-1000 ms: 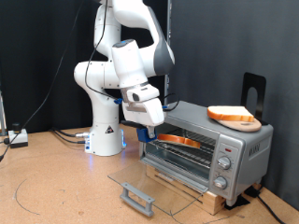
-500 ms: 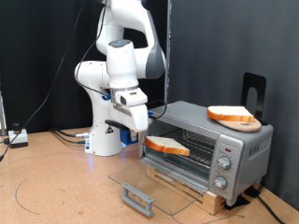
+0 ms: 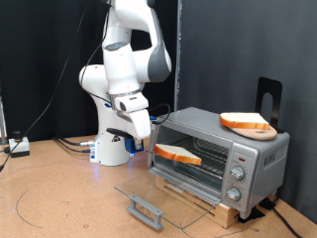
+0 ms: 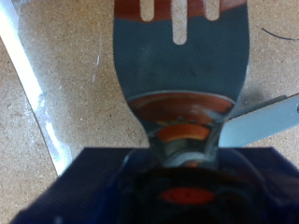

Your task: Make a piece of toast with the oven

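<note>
The silver oven [image 3: 238, 149] stands at the exterior view's right with its glass door [image 3: 163, 193] folded down flat. The piece of toast [image 3: 178, 154], with a pale face and brown crust, lies on the wire rack at the oven's open mouth. My gripper [image 3: 137, 127] hangs just to the exterior view's left of the oven opening, apart from the toast. In the wrist view the gripper [image 4: 182, 177] is shut on a slotted metal spatula [image 4: 177, 65], whose blade is bare and points down at the wooden table.
A pale slice with a brown crust [image 3: 246, 122] lies on top of the oven, in front of a black stand [image 3: 268, 97]. The door's grey handle [image 3: 146, 210] sticks out low over the table. Cables [image 3: 69, 144] lie by the robot base [image 3: 112, 147].
The gripper has drawn back out of the oven mouth toward the exterior view's left. The toast lies in plain view on the rack.
</note>
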Robot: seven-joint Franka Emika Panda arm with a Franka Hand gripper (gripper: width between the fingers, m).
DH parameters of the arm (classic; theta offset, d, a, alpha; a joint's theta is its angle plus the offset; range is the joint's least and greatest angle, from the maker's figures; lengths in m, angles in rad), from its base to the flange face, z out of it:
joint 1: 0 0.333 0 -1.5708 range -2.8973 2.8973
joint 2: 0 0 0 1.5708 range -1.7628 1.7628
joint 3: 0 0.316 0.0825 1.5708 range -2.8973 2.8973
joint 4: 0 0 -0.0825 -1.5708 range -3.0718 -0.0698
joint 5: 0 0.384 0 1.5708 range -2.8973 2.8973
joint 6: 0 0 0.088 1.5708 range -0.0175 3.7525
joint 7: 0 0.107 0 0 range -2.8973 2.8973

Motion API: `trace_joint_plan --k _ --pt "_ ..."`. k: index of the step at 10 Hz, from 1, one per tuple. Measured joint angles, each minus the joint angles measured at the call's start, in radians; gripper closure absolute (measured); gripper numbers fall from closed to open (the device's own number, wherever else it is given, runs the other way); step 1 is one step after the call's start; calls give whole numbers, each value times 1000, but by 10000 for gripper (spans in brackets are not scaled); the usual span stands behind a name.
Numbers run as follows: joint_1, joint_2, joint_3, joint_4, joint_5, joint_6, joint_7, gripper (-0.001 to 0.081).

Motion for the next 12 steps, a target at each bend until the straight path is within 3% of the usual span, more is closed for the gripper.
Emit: trace_joint_plan --k 4,7,12 --pt "0 0 -27 0 37 -39 -54 410" --pt "45 -6 23 3 79 -55 14 410" --pt "57 -6 53 15 120 -64 93 410"
